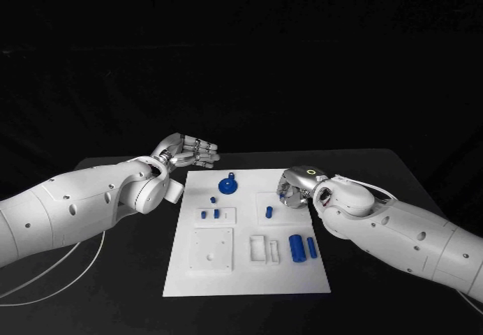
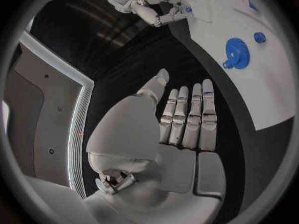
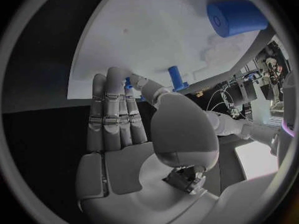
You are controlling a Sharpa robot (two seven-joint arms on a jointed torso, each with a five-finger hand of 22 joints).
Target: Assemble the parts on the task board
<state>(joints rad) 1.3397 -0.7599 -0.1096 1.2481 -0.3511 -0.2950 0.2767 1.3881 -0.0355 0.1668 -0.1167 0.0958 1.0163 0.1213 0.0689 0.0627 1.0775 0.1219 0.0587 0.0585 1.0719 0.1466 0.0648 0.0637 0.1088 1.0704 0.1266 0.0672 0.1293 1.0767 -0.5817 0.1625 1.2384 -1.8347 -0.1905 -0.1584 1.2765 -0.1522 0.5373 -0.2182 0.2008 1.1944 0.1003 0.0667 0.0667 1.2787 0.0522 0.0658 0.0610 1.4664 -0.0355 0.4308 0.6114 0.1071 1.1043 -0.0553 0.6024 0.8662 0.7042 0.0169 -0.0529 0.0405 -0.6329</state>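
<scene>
Overhead, the left hand (image 1: 188, 151) hovers empty, fingers straight, beyond the white plastic task board (image 1: 246, 279); only the right wrist view reveals the right hand (image 3: 134, 124) pinching a small blue peg (image 3: 128, 82).

A black table (image 1: 382, 164) fills the near part of the scene, its far edge showing as a faint dark-grey line against a black backdrop (image 1: 241, 63) that takes up the whole far half. Near the left, a thin white cable (image 1: 61, 269) loops across the tabletop. The light falls from above, leaving the backdrop unlit and featureless.
</scene>
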